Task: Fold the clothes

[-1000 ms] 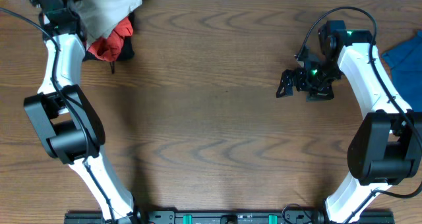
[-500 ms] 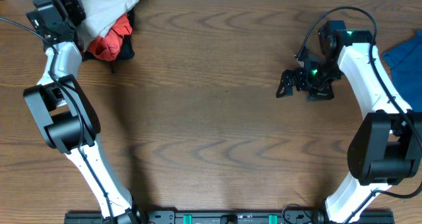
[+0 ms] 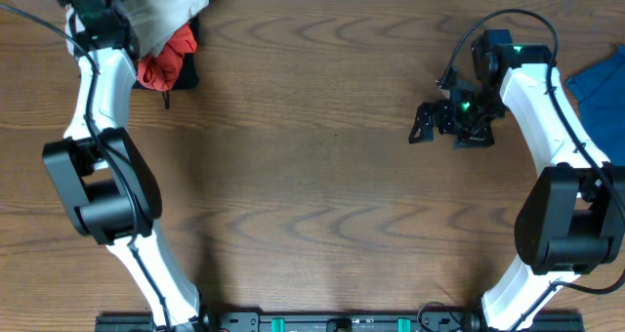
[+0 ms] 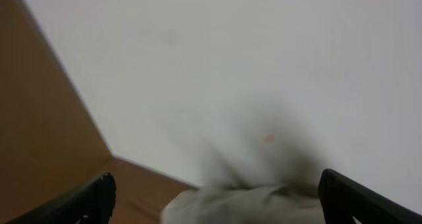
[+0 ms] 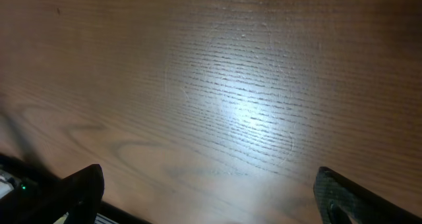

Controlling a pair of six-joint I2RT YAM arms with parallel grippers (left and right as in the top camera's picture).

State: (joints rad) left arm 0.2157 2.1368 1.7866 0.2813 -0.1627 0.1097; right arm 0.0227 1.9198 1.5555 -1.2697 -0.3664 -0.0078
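— At the far left corner of the desk (image 3: 312, 186), where does the shirt (image 3: 168, 4) lie?

— Bunched in a heap right against the back edge, partly over a red garment (image 3: 162, 66). The left end effector (image 4: 214, 204) is at the heap, fingers spread wide with nothing pinched between them. Whether it touches the cloth cannot be told.

— And the other arm?

— The right end effector (image 3: 426, 125) hovers over bare wood toward the right side. It is also wide open and empty, well apart from the shirt. A blue cloth (image 3: 601, 78) lies at the right edge.

— How should the left arm take the shirt?

— Probably by coming down on the pale fabric alone and pinching a top fold. It should keep clear of the red piece beneath, so that only the shirt follows. The shirt then likely needs drawing toward the middle of the desk, where both arms can spread it flat before any fold.

— What does the shirt look like?

— Plain off-white to beige, thin, soft and heavily wrinkled, with no print showing. Crumpled as it is, neither collar nor sleeves can be made out.
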